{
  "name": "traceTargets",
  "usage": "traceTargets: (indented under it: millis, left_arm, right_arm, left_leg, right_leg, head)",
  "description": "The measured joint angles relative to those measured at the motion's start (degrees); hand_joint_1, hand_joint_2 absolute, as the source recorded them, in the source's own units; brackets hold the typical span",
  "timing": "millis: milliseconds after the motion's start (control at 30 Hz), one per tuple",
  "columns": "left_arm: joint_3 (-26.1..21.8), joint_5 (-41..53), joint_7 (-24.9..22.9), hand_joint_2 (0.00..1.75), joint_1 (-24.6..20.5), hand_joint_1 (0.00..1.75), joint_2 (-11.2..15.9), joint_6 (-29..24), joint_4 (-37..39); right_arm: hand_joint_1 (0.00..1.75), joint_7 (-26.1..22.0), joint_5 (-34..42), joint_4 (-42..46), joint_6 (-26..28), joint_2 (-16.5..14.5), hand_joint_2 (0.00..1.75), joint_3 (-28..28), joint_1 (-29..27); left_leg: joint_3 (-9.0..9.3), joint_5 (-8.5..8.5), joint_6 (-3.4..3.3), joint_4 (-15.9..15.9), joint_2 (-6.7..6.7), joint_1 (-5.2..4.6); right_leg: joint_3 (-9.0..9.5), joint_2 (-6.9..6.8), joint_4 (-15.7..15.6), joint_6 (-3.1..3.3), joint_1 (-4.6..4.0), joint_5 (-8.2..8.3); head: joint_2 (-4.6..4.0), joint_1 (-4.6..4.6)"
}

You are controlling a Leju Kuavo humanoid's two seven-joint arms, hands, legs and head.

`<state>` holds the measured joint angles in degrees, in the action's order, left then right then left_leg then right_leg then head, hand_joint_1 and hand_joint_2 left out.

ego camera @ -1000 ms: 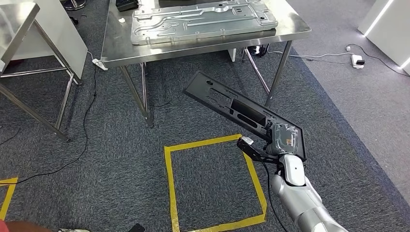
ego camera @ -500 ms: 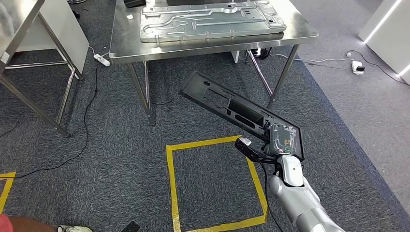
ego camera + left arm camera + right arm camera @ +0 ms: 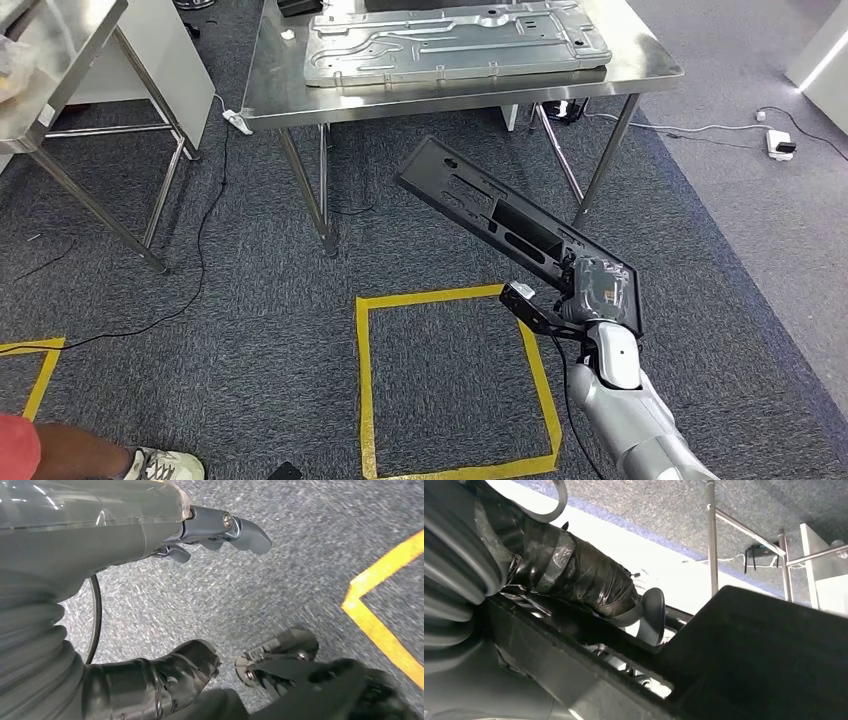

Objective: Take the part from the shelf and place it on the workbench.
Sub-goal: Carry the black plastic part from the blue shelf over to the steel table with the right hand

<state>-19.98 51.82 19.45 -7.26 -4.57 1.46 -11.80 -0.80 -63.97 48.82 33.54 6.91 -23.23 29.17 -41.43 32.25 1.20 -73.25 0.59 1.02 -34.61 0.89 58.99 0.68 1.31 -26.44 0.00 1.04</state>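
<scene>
1. The part (image 3: 505,222) is a long, flat black plastic panel with slots and rectangular cut-outs. It is tilted, held in the air over the grey carpet (image 3: 250,290), its far end pointing at the workbench (image 3: 655,72) and stopping short of the near edge.
2. The workbench is a steel table. A large stamped metal sheet (image 3: 455,42) covers most of its top, leaving a bare strip along the near edge.
3. Open carpet lies between the part and the workbench legs. A yellow tape square (image 3: 455,380) is on the floor just below the part. A second steel table (image 3: 70,70) stands left of the workbench, well apart.
4. The right hand (image 3: 598,290) grips the near end of the part, thumb hooked over its rim in the right wrist view (image 3: 589,587). The silver forearm rises from below.
5. The left hand (image 3: 150,535) hangs over the carpet, fingers loosely apart and holding nothing.
6. A person's shoe (image 3: 165,465) is at the lower left of the tape square.
</scene>
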Motion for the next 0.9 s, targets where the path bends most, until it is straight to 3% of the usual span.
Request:
traceTargets:
  millis: [33,133,200,300,367,433,467,500,533,633,700,800,867,900]
  left_arm:
    - [0.0,0.0,0.0,1.75,0.0,0.00,0.0,0.0,0.0]
    - [0.0,0.0,0.0,1.75,-0.1,0.00,0.1,0.0,0.0]
    - [0.0,0.1,0.1,1.75,-0.1,0.00,0.2,0.0,0.0]
    - [0.0,0.5,0.0,1.75,-0.1,0.00,0.1,0.1,0.0]
    - [0.1,0.8,-0.1,1.75,-0.2,0.00,0.0,0.3,0.0]
    - [0.1,1.0,-0.2,1.75,-0.4,0.00,0.0,0.3,0.0]
    - [0.1,1.0,-0.2,1.75,-0.5,0.00,0.0,0.3,0.0]
    - [0.1,1.0,-0.3,1.75,-0.5,0.00,0.0,0.3,0.0]
    - [0.1,1.0,-0.3,1.75,-0.6,0.00,-0.1,0.3,0.0]
    - [0.1,0.9,-0.1,1.75,-0.6,0.00,-0.2,0.2,0.0]
    - [0.1,0.6,0.1,1.75,-0.6,0.00,-0.2,0.0,0.0]
    - [0.0,0.1,0.2,1.75,-0.3,0.00,-0.1,-0.2,0.0]
    - [0.0,-0.1,0.4,1.75,-0.2,0.00,-0.1,-0.3,0.0]
    - [0.0,-0.2,0.4,1.75,-0.1,0.00,-0.1,-0.4,0.0]
  right_arm:
    - [1.75,-0.1,0.1,0.1,0.0,0.1,1.75,0.2,-0.2]
    - [1.75,-0.4,0.2,0.6,0.0,0.3,1.75,0.5,-0.3]
    - [1.75,-0.4,0.2,0.9,0.1,0.4,1.75,0.7,-0.4]
    - [1.75,-0.3,-1.2,1.3,0.2,0.8,1.75,0.9,-0.3]
    - [1.75,-0.5,-2.4,1.7,-0.7,1.2,1.75,0.9,0.4]
    - [1.75,-0.7,-3.2,2.0,-2.8,1.6,1.75,0.8,1.8]
    - [1.75,-0.7,-3.4,2.1,-4.0,1.9,1.75,0.8,2.5]
    - [1.75,-0.6,-3.3,2.3,-4.9,2.2,1.75,0.7,3.2]
    - [1.75,-0.6,-3.1,2.6,-5.8,2.5,1.75,0.6,3.8]
    - [1.75,-0.9,-1.4,3.9,-8.2,3.8,1.75,0.2,6.2]
    - [1.75,-1.8,0.4,5.1,-10.3,5.1,1.75,-0.1,7.7]
    - [1.75,-3.7,3.7,7.0,-14.4,7.4,1.75,-0.5,9.3]
    - [1.75,-4.9,5.4,8.3,-16.6,9.0,1.75,-1.0,10.4]
    - [1.75,-5.3,5.9,8.8,-17.1,9.8,1.75,-1.3,11.0]
  left_leg:
    - [0.74,-1.38,-0.10,1.6,-0.06,0.00]
    - [5.71,-5.96,-0.78,12.0,-0.10,-0.20]
    - [7.00,-6.24,-1.16,14.6,-0.07,-0.47]
    - [7.26,-6.61,-2.13,15.3,-0.16,-0.30]
    - [7.45,-6.95,-2.85,15.8,-0.27,-0.09]
    - [7.39,-6.94,-3.15,15.8,-0.31,-0.21]
    - [7.38,-6.90,-3.20,15.7,-0.30,-0.26]
    - [7.37,-6.84,-3.24,15.5,-0.26,-0.28]
    - [7.38,-6.76,-3.22,15.3,-0.18,-0.28]
    - [7.19,-6.25,-2.76,14.5,-0.03,-0.42]
    - [6.88,-6.13,-2.24,14.2,-0.01,-0.65]
    - [6.60,-5.78,-1.42,13.9,-0.04,-0.64]
    - [4.99,-3.41,-0.84,10.3,-0.15,-0.47]
    - [3.44,-1.59,-0.61,6.9,-0.21,-0.37]
  right_leg:
    - [0.03,-0.02,0.0,-0.02,-0.03,-0.03]
    - [0.12,-0.02,0.1,-0.41,-0.21,-0.21]
    - [0.07,-0.01,0.1,-0.94,-0.39,-0.20]
    - [-0.14,-0.11,0.4,-1.90,-0.32,-0.58]
    - [-1.99,-0.32,4.3,-2.36,-0.20,-3.04]
    - [-5.52,-0.46,11.8,-2.68,-0.12,-6.46]
    - [-6.99,-0.49,14.9,-2.82,-0.07,-7.31]
    - [-7.60,-0.52,16.0,-2.90,-0.03,-7.07]
    - [-7.03,-0.55,14.8,-2.90,0.00,-5.69]
    - [-1.98,-0.69,4.2,-2.55,-0.08,-0.73]
    - [-0.65,-0.67,1.2,-2.08,-0.34,-0.38]
    - [-0.62,-0.67,0.8,-1.08,-0.28,-0.15]
    - [-0.52,-0.83,0.5,-0.37,-0.06,0.04]
    - [-0.51,-0.88,0.5,-0.18,-0.07,0.04]
  head:
    - [0.00,0.01]
    - [0.00,-0.01]
    - [0.00,-0.02]
    - [0.00,-0.03]
    - [0.00,-0.05]
    - [0.00,-0.05]
    - [0.00,-0.06]
    - [0.00,-0.06]
    - [0.00,-0.07]
    - [0.00,-0.07]
    - [0.00,-0.04]
    - [0.00,-0.03]
    - [0.00,-0.03]
    - [0.00,-0.03]
